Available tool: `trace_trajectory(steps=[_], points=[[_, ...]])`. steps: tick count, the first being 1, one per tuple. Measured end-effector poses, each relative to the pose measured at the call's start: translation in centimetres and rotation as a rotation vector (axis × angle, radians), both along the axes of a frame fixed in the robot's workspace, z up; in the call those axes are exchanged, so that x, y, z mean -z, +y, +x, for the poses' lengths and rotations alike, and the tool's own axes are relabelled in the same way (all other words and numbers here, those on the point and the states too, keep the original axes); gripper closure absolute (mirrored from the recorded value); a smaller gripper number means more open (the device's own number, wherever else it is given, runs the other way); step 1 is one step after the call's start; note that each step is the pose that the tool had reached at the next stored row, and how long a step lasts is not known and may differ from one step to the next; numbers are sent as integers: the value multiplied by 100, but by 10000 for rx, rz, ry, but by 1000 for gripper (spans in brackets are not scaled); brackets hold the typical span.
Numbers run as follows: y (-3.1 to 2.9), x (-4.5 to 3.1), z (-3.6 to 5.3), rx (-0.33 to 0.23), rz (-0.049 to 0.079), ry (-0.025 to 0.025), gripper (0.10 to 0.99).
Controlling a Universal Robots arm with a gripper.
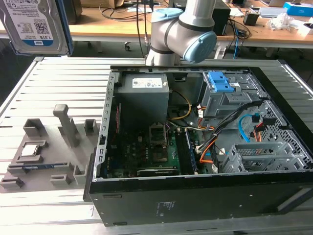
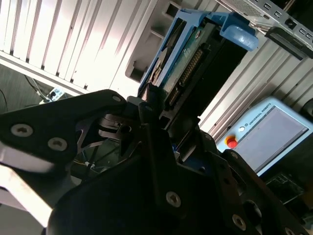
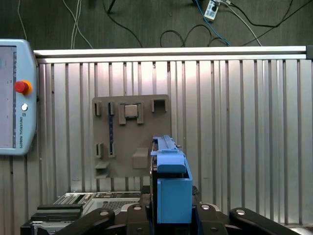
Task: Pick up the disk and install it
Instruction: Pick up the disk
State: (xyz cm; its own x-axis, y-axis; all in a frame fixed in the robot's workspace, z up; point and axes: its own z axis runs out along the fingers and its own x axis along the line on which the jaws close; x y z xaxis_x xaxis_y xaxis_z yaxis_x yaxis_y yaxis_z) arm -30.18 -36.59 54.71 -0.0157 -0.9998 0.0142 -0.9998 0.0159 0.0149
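Observation:
The disk [image 1: 34,24] hangs in the air at the top of the exterior view's left, its white-and-blue label facing the camera. My gripper [image 3: 171,215] is shut on it. In the first wrist view the disk [image 3: 169,181] stands edge-on between the dark fingers [image 3: 146,215], blue side rail uppermost. In the second wrist view the disk [image 2: 195,58] shows its connector edge and blue rails, with the gripper [image 2: 161,115] clamped around its lower end. It is held well above the slatted table.
The open computer case [image 1: 205,147] lies on the slatted table [image 1: 63,83], with a metal drive cage [image 1: 264,156] and a blue-latched bay [image 1: 222,88] inside. A grey holder [image 3: 129,137] carries a square chip [image 3: 130,111] and a memory stick [image 3: 111,134]. A teach pendant [image 3: 14,98] rests nearby.

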Motion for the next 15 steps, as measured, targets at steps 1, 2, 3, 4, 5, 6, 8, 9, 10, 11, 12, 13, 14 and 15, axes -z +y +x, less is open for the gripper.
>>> trace_trajectory(steps=[1, 2, 3, 4, 5, 6, 8, 9, 10, 11, 12, 13, 14, 15], points=[[0, 0, 23, 0, 0, 0, 722], [1, 0, 50, 0, 0, 0, 722], [1, 0, 76, -1, 0, 0, 722], [1, 0, 126, -2, 0, -1, 722], [2, 0, 159, -2, 0, -1, 722], [3, 0, 187, -1, 0, -1, 722], [3, 0, 248, 0, 0, -1, 722], [4, 0, 287, 0, 0, 0, 722], [4, 0, 330, -1, 0, 0, 722], [4, 0, 369, -1, 0, 0, 722], [4, 0, 395, -2, 0, -1, 722], [4, 0, 453, -1, 0, -1, 722], [4, 0, 483, 0, 1, -1, 722], [4, 0, 502, 0, 0, -1, 722]])
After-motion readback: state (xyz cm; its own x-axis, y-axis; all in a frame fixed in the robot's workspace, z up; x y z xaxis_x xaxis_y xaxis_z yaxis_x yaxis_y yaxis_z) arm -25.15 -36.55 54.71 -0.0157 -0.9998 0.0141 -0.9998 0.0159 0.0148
